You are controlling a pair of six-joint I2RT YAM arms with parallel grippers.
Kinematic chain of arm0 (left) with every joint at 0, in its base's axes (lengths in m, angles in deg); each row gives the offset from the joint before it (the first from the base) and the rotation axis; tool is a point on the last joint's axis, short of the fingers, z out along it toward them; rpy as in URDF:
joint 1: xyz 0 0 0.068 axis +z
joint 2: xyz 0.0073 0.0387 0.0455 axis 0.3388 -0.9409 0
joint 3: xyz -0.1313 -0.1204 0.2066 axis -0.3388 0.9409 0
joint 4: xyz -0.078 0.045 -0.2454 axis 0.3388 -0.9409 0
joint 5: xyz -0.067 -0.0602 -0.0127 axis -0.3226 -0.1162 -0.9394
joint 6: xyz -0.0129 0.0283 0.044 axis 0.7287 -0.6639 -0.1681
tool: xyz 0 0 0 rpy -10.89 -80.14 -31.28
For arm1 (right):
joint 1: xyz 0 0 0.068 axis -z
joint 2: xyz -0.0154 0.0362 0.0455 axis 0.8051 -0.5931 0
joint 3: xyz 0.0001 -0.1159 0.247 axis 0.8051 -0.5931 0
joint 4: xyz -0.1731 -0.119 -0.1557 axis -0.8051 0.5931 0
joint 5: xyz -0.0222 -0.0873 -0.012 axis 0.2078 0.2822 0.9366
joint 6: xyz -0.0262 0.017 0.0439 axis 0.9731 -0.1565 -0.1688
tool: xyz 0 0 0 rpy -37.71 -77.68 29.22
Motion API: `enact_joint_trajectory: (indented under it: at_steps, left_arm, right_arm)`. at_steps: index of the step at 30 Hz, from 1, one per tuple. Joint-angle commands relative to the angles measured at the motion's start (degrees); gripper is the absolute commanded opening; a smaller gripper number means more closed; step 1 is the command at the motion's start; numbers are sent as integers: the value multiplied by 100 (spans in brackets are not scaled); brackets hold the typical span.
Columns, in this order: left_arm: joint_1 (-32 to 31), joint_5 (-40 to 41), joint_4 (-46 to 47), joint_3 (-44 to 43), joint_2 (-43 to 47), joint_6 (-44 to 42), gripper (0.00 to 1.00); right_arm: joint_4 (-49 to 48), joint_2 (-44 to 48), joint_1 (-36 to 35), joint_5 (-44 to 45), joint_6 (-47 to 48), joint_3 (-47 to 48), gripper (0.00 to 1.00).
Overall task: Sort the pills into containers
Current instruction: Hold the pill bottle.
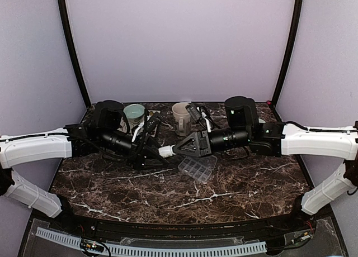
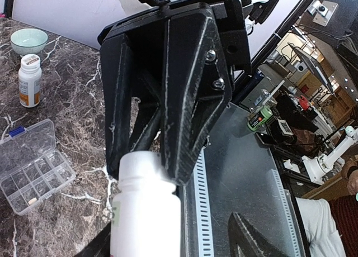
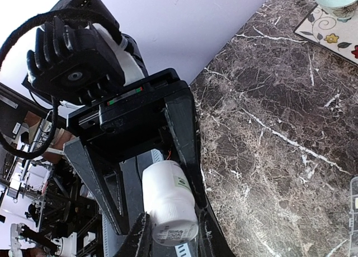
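The right jaws squeeze a white pill bottle (image 3: 168,204); the left jaws stand loose around it. Near them on the bench, the tray (image 1: 196,170) looks almost empty (so I think sorting has barely begun).

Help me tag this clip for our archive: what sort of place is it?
Probably a robotics lab test cell: a marble-patterned table boxed in by plain lilac backdrop panels, a left arm and right arm mounted at its near edge, and, in the left wrist view, workbenches with equipment beyond.

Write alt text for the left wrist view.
The right gripper, large in the frame, grips a white pill bottle. At left, on the marble table: an open clear pill organizer, a second white bottle, a pale green bowl.
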Motion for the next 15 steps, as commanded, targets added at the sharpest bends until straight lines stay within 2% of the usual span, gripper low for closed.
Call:
enact_joint_trajectory:
  at_steps: [1,15]
  left_arm:
    - [-23,40,-294,-251,206,-284,65]
    - [82,136,-501,-383,111,-488,65]
  right_arm:
    - [195,124,94,117,135,166,0]
    - [345,126,94,-65,188,157,0]
